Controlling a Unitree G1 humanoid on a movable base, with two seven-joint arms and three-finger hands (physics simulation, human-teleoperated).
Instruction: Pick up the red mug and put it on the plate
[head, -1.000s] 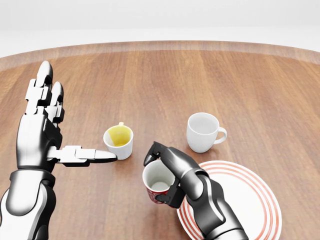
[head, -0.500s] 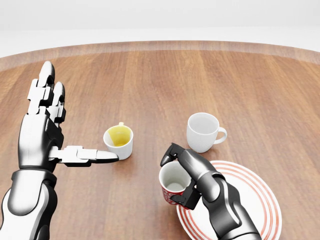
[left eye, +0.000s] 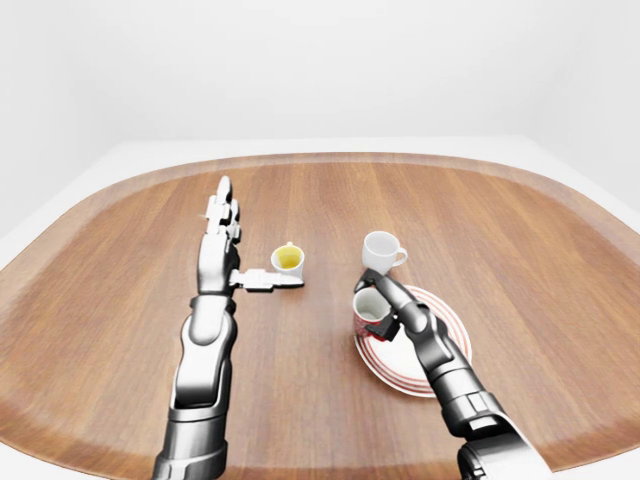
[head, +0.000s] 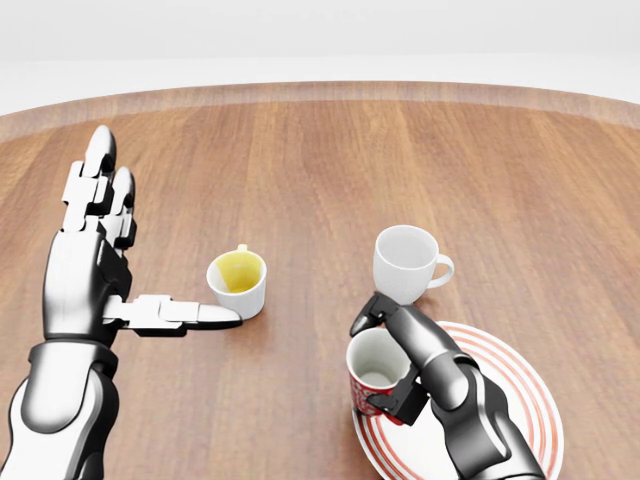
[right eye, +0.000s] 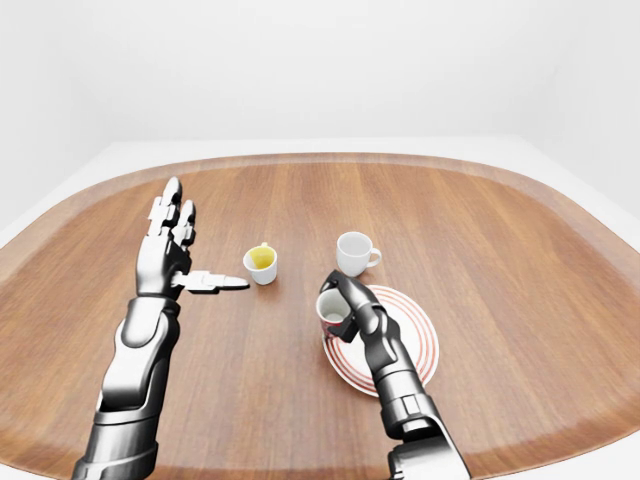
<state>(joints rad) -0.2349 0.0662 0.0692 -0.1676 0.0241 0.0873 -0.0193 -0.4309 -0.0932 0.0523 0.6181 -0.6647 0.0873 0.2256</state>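
Note:
The red mug (head: 373, 376), white inside, hangs over the left rim of the red-striped white plate (head: 510, 400) in the head view. My right hand (head: 392, 360) is shut on it, fingers wrapped round its side. Whether the mug touches the plate I cannot tell. My left hand (head: 110, 270) stands open at the left, fingers pointing up the view and thumb stretched toward the yellow-filled cup, holding nothing.
A small white cup with yellow contents (head: 238, 282) sits just right of my left thumb tip. A plain white mug (head: 407, 263) stands right above the plate's upper-left rim. The round wooden table (head: 330, 160) spreads all around.
My right hand has carried the red mug to the right, from beside the plate to over its left rim. The left hand has drifted slightly right.

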